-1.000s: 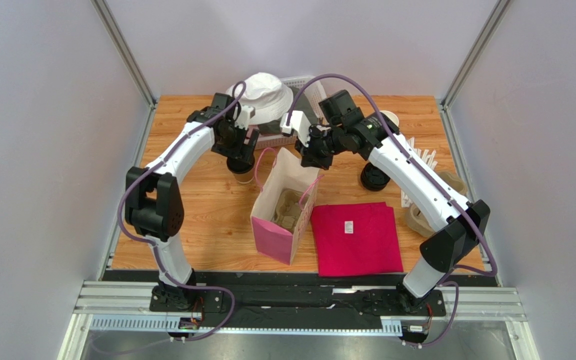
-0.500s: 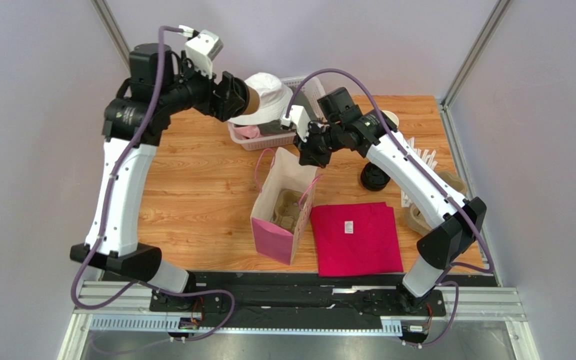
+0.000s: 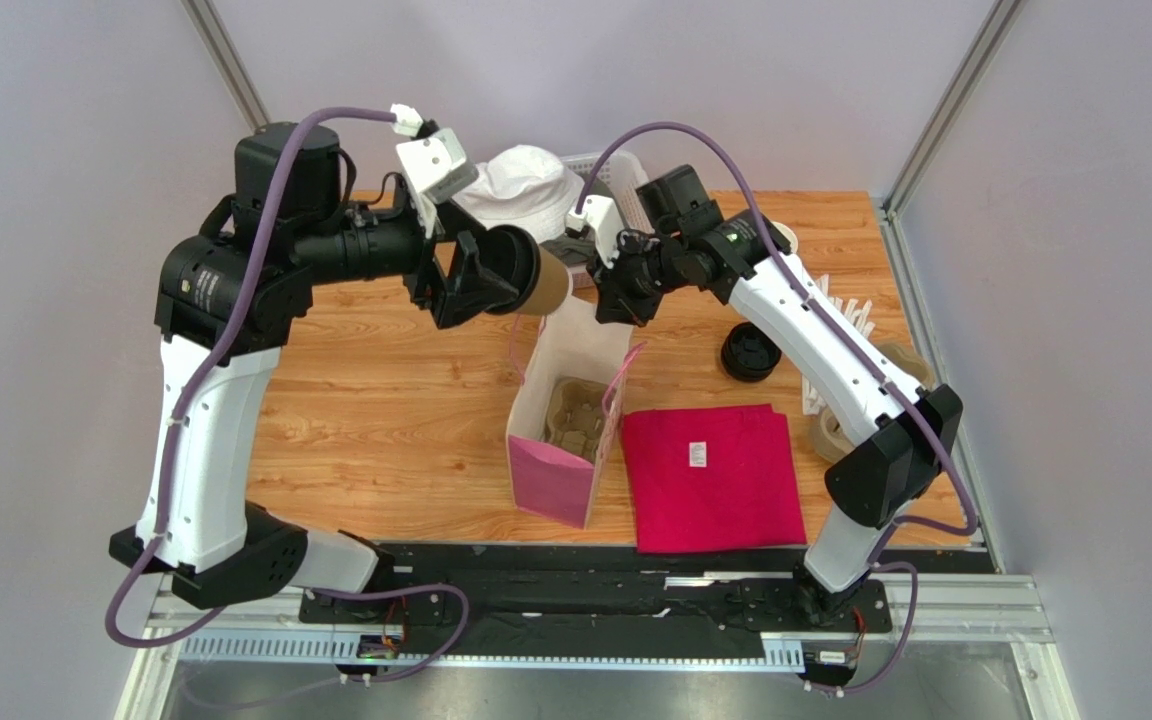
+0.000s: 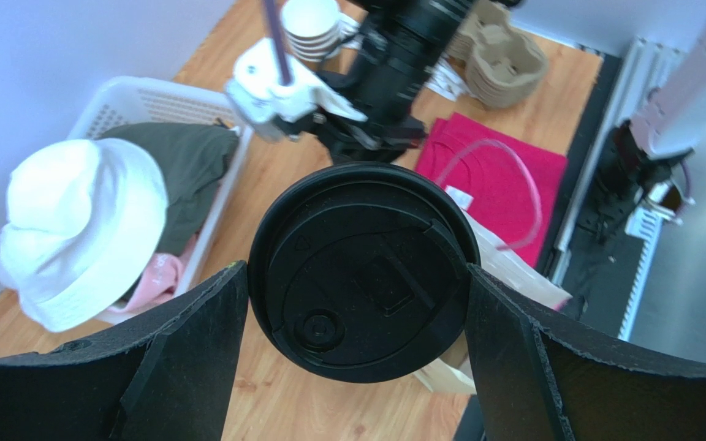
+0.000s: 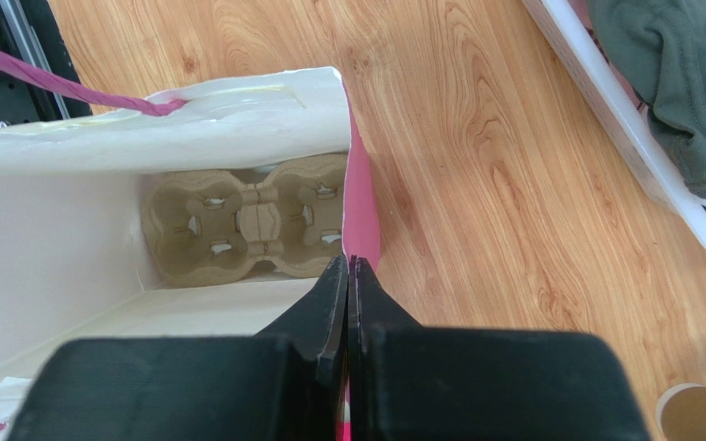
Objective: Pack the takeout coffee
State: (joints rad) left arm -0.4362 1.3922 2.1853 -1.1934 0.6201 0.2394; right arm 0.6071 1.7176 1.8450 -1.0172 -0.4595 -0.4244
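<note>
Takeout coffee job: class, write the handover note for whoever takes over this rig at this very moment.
Left gripper: shut on the takeout coffee, which has its lid on and is held in the air, tipped on its side, near the mouth of the pink paper bag.
Right gripper: shut on the bag's rim, holding it open.
Done: the coffee is capped and picked up, and a pulp cup carrier lies at the bag's bottom.
Left: turn the cup upright, lower it into a carrier slot, release it, then let go of the bag.
</note>
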